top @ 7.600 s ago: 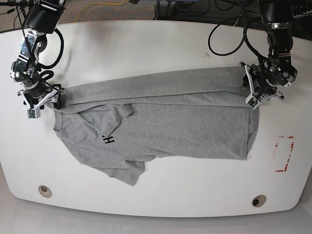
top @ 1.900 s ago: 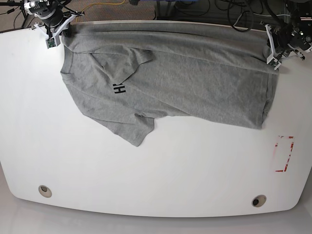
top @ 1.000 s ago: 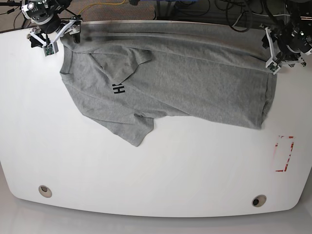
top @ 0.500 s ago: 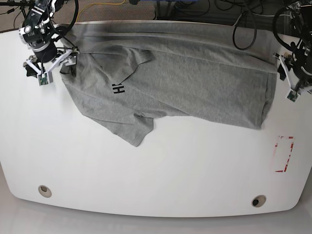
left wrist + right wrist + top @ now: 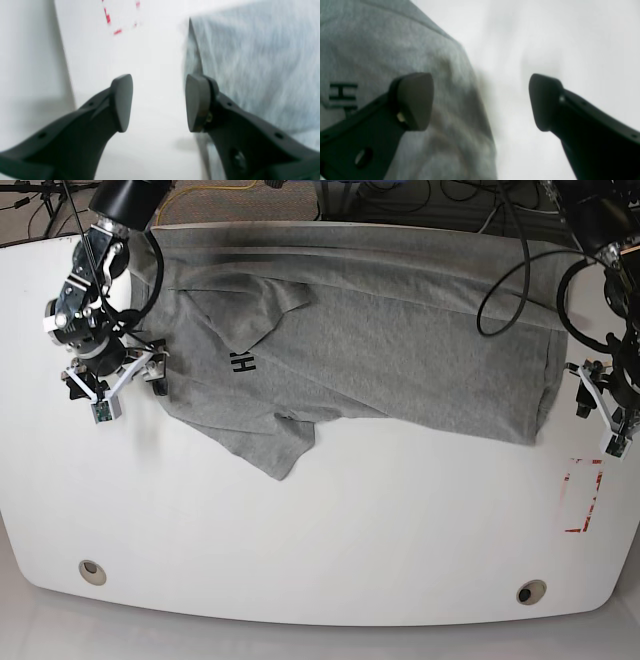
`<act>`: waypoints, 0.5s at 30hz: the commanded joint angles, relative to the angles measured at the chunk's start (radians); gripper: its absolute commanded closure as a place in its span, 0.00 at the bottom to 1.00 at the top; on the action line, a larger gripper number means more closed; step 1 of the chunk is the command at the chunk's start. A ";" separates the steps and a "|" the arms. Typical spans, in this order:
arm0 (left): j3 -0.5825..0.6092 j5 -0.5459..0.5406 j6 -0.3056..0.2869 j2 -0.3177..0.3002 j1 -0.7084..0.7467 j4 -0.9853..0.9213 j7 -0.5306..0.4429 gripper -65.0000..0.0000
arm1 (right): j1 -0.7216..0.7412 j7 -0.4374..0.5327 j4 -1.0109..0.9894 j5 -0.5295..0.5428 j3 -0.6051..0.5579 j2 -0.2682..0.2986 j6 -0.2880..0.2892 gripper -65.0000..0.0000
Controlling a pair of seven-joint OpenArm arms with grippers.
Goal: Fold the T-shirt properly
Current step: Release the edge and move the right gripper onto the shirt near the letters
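The right pincer (image 5: 112, 387) was released and held nothing, at the left side of the base view, right at the T-shirt's (image 5: 400, 340) left edge. The left pincer (image 5: 597, 412) was released too, with nothing in it, just past the shirt's right edge. The grey shirt lay spread across the top half of the white surface (image 5: 300, 530). Red marks (image 5: 582, 495) showed at the lower right.

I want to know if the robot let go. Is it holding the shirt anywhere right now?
No. Both the left gripper and right gripper have their fingers spread apart with nothing between them. The T-shirt lies on the table.
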 commanded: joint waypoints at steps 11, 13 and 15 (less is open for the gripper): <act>-0.011 -0.006 -0.001 -0.022 -0.107 -0.150 -0.071 0.51 | 0.156 0.018 -0.192 0.024 -0.070 0.028 0.002 0.14; -0.011 -0.006 -0.001 -0.022 -0.095 -0.157 -0.104 0.51 | 0.163 0.018 -0.209 0.024 -0.079 0.009 0.002 0.14; -0.011 -0.006 -0.001 -0.023 -0.077 -0.165 -0.134 0.51 | 0.168 0.020 -0.223 0.022 -0.084 -0.004 0.002 0.14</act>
